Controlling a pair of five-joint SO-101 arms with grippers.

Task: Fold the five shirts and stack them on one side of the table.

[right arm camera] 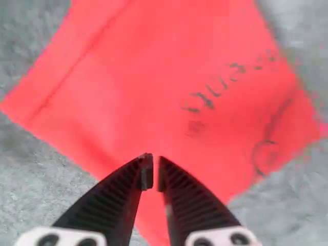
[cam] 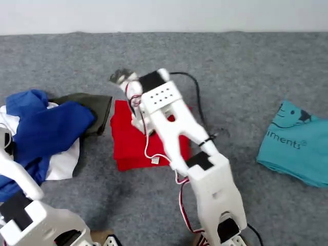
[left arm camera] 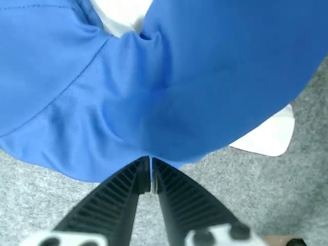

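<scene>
Teal shirt (cam: 294, 141): cut off by the high view's right edge. Blue shirt (cam: 46, 128): cut off at the left edge. It covers most of the white shirt (cam: 64, 164) and part of the dark olive shirt (cam: 100, 110). Red shirt (cam: 128, 146): right portion hidden behind the right arm (cam: 174, 128). Its print is blurred in the right wrist view and cannot be made out. Left gripper (left arm camera: 151, 166): jaws nearly together at the blue hem; cloth between them cannot be confirmed.

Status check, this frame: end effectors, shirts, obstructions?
Left end effector shut above blue shirt. Right end effector shut above red shirt. Beneath blue, white shirt.
</scene>
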